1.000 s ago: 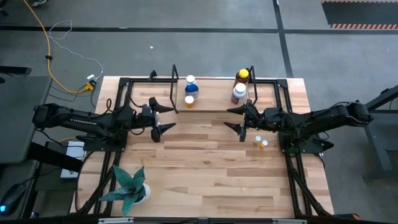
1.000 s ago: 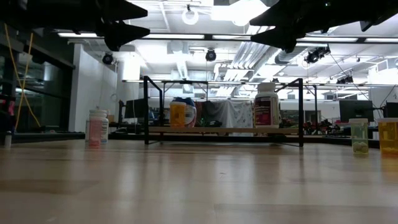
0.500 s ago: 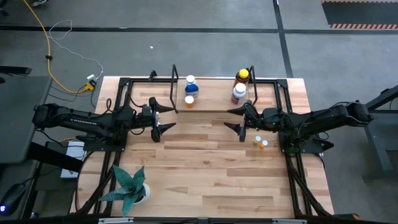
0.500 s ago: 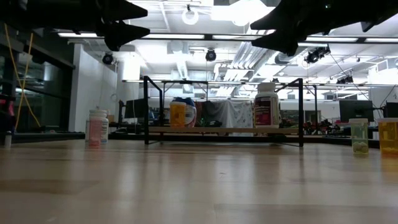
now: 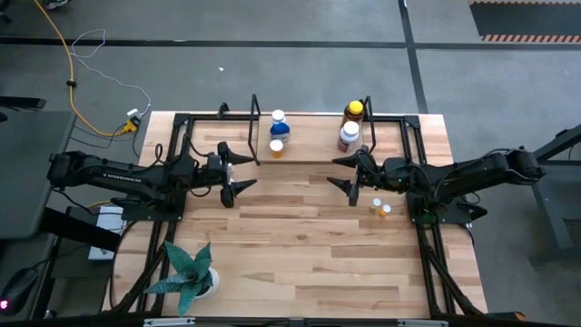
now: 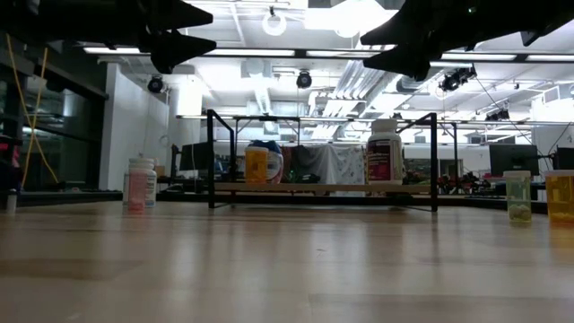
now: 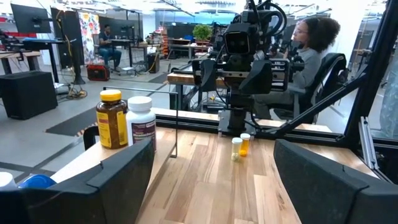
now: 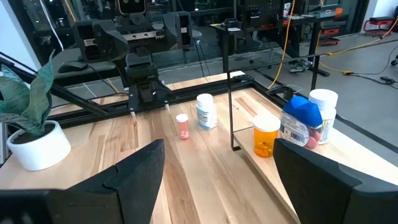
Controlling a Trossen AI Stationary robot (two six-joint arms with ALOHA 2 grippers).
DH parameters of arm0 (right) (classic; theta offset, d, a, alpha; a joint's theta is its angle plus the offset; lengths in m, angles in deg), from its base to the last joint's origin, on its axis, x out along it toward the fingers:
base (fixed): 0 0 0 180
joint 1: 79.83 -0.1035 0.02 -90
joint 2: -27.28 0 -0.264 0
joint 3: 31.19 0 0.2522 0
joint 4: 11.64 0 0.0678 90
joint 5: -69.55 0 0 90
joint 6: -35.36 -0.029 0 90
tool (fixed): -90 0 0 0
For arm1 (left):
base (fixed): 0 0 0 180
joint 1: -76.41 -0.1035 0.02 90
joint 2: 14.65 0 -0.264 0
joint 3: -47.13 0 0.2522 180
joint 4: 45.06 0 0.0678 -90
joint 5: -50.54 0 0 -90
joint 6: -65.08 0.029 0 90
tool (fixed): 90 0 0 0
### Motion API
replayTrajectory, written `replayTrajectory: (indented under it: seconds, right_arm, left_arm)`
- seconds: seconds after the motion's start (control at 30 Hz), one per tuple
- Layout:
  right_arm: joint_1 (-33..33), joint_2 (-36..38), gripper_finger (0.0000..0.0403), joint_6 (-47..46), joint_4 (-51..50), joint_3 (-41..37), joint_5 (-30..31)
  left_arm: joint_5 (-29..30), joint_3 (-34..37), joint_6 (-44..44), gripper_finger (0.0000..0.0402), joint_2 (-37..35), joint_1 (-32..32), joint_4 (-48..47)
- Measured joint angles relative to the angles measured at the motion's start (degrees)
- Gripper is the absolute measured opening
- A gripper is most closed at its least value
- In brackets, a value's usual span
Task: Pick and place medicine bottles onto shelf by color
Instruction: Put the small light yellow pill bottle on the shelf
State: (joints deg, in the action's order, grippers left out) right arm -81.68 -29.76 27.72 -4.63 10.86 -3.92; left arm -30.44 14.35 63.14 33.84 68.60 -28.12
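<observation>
High view shows right end effector [image 5: 344, 176] spread wide and empty; left end effector [image 5: 238, 171] too. Two tiny vials [image 5: 380, 208] at four o'clock: light, hard, slippery, tippy. Pinch the middle. Shelf [image 5: 313, 138] holds four bottles.

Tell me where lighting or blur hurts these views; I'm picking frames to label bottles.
Low view: bright ceiling lights silhouette both arms overhead, and the near tabletop is blurred with soft glare. Left wrist view: the window at the far right is blown out, but the amber bottle reads clearly. High view: even light, though the two small vials are tiny.
</observation>
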Motion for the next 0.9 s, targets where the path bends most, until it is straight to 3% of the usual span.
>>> replayTrajectory:
  seconds: [0.23, 0.37, 0.5, 0.63, 0.77, 0.9]
  right_arm:
    - [0.00, 0.00, 0.0291, -0.52, 0.00, 0.00, 0.00]
    - [-0.13, 0.00, 0.0291, -7.04, -3.46, 1.19, -1.21]
    - [-1.90, 0.00, 0.0291, -12.38, -18.36, 6.34, -1.28]
    - [-4.78, 0.00, 0.0291, -19.31, -39.03, 11.62, 2.88]
    - [-7.51, 0.00, 0.0291, -31.89, -59.14, 14.95, 3.38]
    - [-10.72, 0.04, 0.0291, -45.30, -70.97, 14.04, 3.41]
  left_arm:
    - [0.02, -0.02, -0.51, 0.0321, 0.00, 0.00, 0.00]
    - [0.03, -0.02, -0.46, 0.0321, 0.00, 0.00, 0.00]
    - [0.04, -0.02, -0.46, 0.0321, 0.00, 0.00, 0.00]
    - [0.07, -0.02, -0.46, 0.0321, 0.00, 0.00, 0.00]
    - [0.07, -0.02, -0.46, 0.0321, 0.00, 0.00, -0.02]
    - [0.09, -0.02, -0.48, 0.0321, 0.00, 0.00, -0.02]
